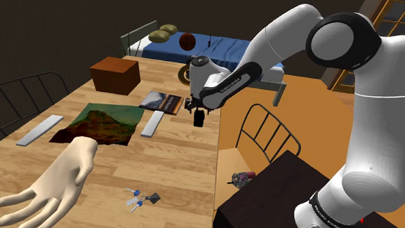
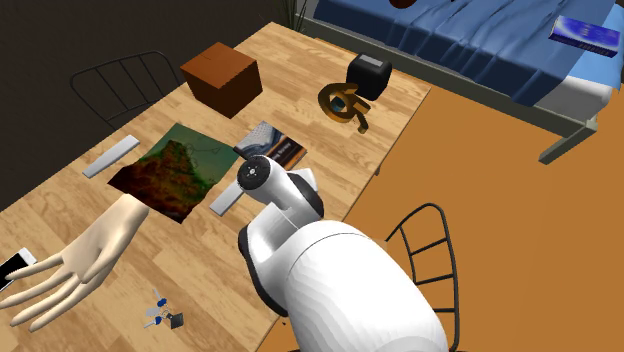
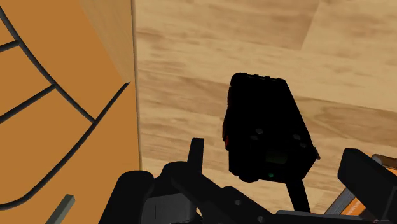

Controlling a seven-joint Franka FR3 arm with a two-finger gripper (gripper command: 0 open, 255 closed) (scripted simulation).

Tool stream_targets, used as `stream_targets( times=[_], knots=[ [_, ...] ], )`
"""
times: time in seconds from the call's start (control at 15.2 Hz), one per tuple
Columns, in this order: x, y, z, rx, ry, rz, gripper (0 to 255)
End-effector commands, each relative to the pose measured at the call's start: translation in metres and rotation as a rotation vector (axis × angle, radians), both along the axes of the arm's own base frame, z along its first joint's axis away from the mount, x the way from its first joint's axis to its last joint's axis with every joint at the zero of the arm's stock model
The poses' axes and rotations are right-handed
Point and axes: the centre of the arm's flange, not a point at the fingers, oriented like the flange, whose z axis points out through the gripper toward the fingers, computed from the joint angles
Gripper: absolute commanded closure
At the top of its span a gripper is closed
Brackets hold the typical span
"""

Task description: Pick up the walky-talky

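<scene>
The end effector (image 3: 277,151) is spread wide and holds nothing; in the wrist view the black walky-talky (image 3: 267,124) shows in the gap between its two fingers (image 3: 196,153), touching neither, so it lies ahead of the hand and is not yet grasped; its long side runs straight away from the fingers, the thin antenna at the near end, roughly parallel with the bench (image 3: 191,57) edge beside it; a closing across its narrow width looks the natural grasp, so I judge the coming move to be a plain advance along the hand's own axis

In the shoulder view the end effector (image 1: 199,119) hangs above the bench (image 1: 171,164) near its right edge; in the second exterior view the walky-talky (image 2: 370,75) is hidden by the arm; whether it stands on end or lies flat I cannot tell for certain

The book sits just beside it and is the likeliest thing for a finger to catch; the brown box (image 2: 220,75), golden ring-shaped object, picture mat (image 2: 170,170), model hand (image 1: 50,187) and keys (image 1: 140,198) are well apart; the wire chair (image 1: 263,133) stands off the bench
</scene>
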Motion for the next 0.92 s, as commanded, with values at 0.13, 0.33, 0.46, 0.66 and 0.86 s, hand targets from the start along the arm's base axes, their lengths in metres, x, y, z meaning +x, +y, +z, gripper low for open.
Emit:
stream_targets(
  times=[0.13, 0.33, 0.46, 0.66, 0.86],
  knots=[
    [0.0002, 0.0001, -0.0080, 0.000, 0.000, 0.000, 0],
    [0.0002, 0.0001, -0.0081, 0.000, 0.000, 0.000, 255],
    [0.0002, 0.0002, -0.0085, 0.000, 0.000, 0.000, 255],
    [0.0001, 0.0002, -0.0084, 0.000, 0.000, 0.000, 255],
    [0.0002, 0.0002, -0.0027, 0.000, 0.000, 0.000, 255]
  ],
)
